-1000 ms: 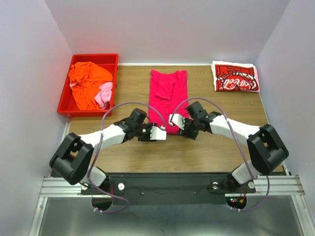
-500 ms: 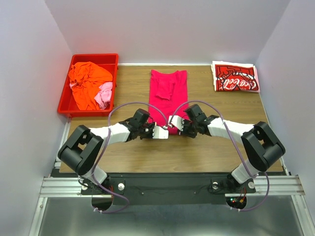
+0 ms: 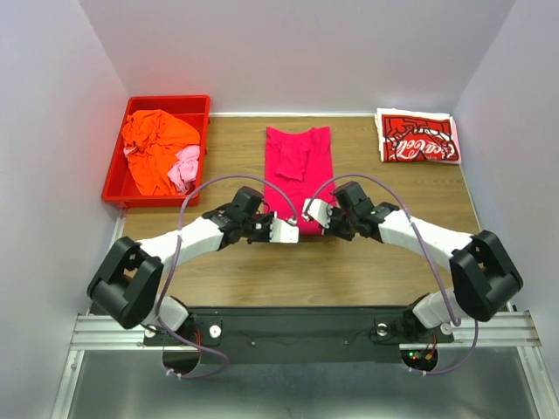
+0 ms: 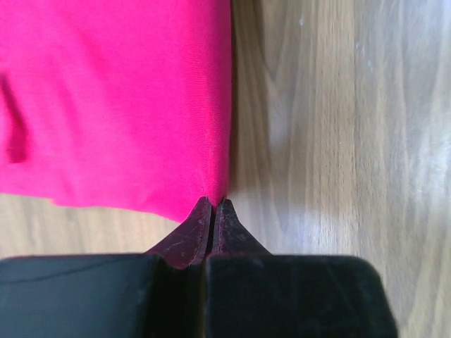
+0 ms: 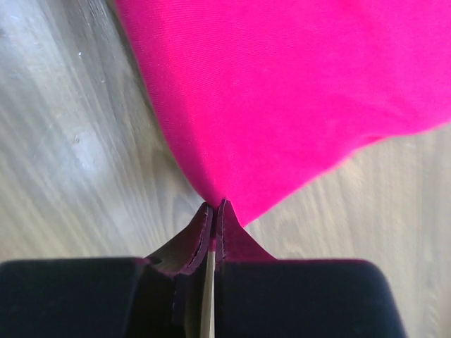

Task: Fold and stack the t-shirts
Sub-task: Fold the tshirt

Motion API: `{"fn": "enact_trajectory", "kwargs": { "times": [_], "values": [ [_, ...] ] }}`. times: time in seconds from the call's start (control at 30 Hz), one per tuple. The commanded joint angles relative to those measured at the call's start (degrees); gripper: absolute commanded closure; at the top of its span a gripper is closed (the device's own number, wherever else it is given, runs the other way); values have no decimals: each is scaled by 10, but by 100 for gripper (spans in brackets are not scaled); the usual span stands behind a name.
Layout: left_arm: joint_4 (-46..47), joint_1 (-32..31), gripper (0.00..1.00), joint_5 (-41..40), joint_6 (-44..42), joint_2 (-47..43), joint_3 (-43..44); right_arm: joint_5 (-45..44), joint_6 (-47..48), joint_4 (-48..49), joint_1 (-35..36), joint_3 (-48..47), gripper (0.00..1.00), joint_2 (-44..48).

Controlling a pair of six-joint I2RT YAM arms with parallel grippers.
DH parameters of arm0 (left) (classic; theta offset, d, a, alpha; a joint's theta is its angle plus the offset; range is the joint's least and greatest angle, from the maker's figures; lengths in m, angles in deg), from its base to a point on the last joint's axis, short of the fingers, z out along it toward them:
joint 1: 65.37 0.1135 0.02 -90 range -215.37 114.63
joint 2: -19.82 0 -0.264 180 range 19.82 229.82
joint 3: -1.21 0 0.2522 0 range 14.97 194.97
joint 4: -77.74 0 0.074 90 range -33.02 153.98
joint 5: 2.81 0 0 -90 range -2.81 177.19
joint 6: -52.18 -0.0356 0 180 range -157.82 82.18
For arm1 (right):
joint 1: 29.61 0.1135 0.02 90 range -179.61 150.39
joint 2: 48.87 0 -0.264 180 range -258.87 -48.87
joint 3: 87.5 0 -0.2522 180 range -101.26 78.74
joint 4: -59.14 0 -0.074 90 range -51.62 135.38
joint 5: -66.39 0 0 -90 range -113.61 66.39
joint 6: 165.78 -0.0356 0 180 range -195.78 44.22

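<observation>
A magenta-pink t-shirt (image 3: 298,166) lies folded lengthwise in a narrow strip at the middle of the table. My left gripper (image 3: 291,229) is shut on its near left corner, seen in the left wrist view (image 4: 213,202) with the cloth (image 4: 113,98) stretching away. My right gripper (image 3: 310,212) is shut on its near right corner, seen in the right wrist view (image 5: 213,205) with the cloth (image 5: 282,91) pulled taut. A folded red-and-white Coca-Cola shirt (image 3: 417,137) lies at the back right. An orange shirt (image 3: 153,148) and a light pink shirt (image 3: 185,166) lie crumpled in the bin.
A red plastic bin (image 3: 112,184) stands at the back left corner. White walls close in the table on three sides. Bare wooden tabletop (image 3: 384,262) lies in front of and beside the magenta shirt.
Both grippers, shut on the near corners of the magenta shirt, have shifted slightly away from me, and the shirt's near edge has moved with them.
</observation>
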Motion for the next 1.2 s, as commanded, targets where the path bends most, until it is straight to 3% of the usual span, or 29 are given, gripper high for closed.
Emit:
{"fn": "enact_trajectory", "kwargs": {
  "times": [0.0, 0.3, 0.6, 0.8, 0.9, 1.07, 1.17],
  "values": [
    [-79, -3, 100, 33, 11, -50, 44, 27, 0, -100, 2, -53, 100, 44],
    [-255, -23, 100, 68, 5, -138, 90, 73, 33, -304, 16, -127, 99, 131],
    [-330, -106, 100, 91, 55, -250, 67, 94, -19, -430, 116, -141, 99, 210],
    [-386, -185, 100, 134, 98, -282, 73, 97, -27, -437, 138, -119, 99, 236],
    [-378, -184, 100, 116, 99, -285, 67, 98, -30, -443, 138, -138, 100, 229],
    [-365, -172, 100, 111, 101, -275, 86, 8, -5, -414, 138, -151, 99, 209],
    [-369, -146, 100, 119, 85, -261, 113, 0, 7, -406, 138, -172, 100, 191]
  ]
}}
